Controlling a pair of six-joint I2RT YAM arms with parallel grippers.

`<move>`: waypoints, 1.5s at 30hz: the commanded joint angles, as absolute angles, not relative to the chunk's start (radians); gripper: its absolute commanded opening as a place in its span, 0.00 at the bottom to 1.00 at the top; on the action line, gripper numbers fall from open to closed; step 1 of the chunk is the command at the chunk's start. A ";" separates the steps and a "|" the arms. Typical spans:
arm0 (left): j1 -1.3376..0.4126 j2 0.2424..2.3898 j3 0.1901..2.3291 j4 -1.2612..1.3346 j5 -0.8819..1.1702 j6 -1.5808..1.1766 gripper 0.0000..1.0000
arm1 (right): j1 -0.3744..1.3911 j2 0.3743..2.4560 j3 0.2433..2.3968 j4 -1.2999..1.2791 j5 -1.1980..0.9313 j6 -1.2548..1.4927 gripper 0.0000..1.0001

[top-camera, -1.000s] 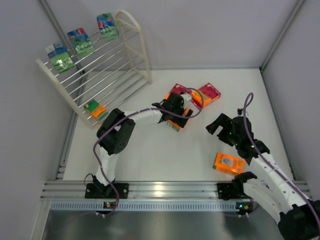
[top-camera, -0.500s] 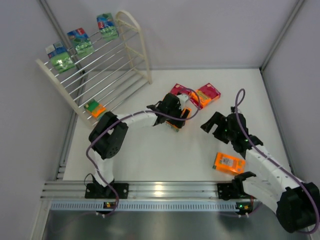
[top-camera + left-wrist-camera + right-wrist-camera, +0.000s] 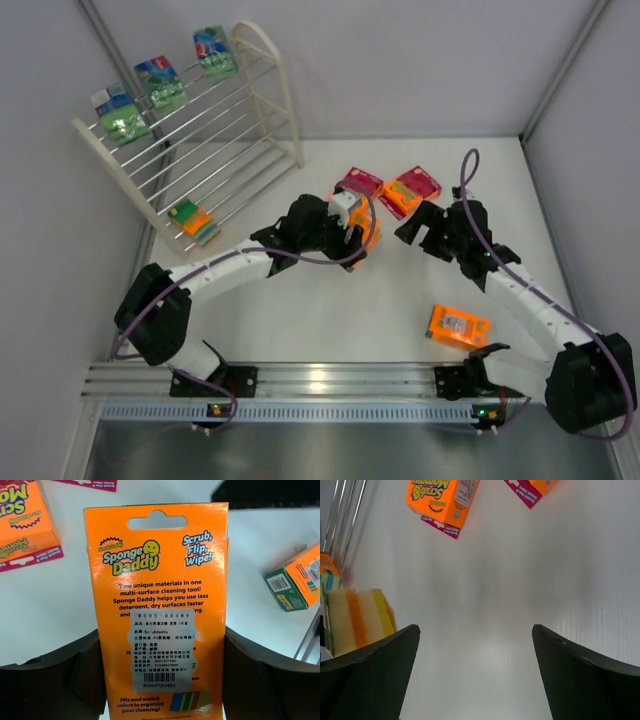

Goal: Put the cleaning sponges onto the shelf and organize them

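Shelf (image 3: 235,150) is at the upper left of the top view with four packs on it. The top rods carry the left green pack (image 3: 120,118), middle green pack (image 3: 162,85) and right green pack (image 3: 215,52) in a spaced row, the last one next to the arched end frame (image 3: 270,70). The lowest rods carry one orange-and-green pack (image 3: 192,220) near the opposite end. Left gripper (image 3: 350,225) (image 3: 161,650) is at frame centre, clamped on an orange Sponge Daddy pack (image 3: 366,233) (image 3: 157,605). In the wrist view the pack stands upright, back label to the camera, fingers (image 3: 65,680) against both long edges. Can't tell if it's clear of the table (image 3: 300,320). Right gripper (image 3: 415,225) (image 3: 475,630) is just right of it, jaws spread wide with only bare tabletop between them. Left magenta-label pack (image 3: 360,183) and right magenta-label pack (image 3: 412,190) lie side by side just above both grippers. A loose orange pack (image 3: 460,325) lies flat at lower right, well apart from the others.
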State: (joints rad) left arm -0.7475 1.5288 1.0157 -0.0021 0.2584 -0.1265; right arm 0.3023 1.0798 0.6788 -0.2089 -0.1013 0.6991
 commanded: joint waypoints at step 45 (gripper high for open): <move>-0.793 1.562 0.979 0.078 0.314 -0.032 0.80 | 0.578 1.137 0.818 -0.333 0.067 0.773 0.99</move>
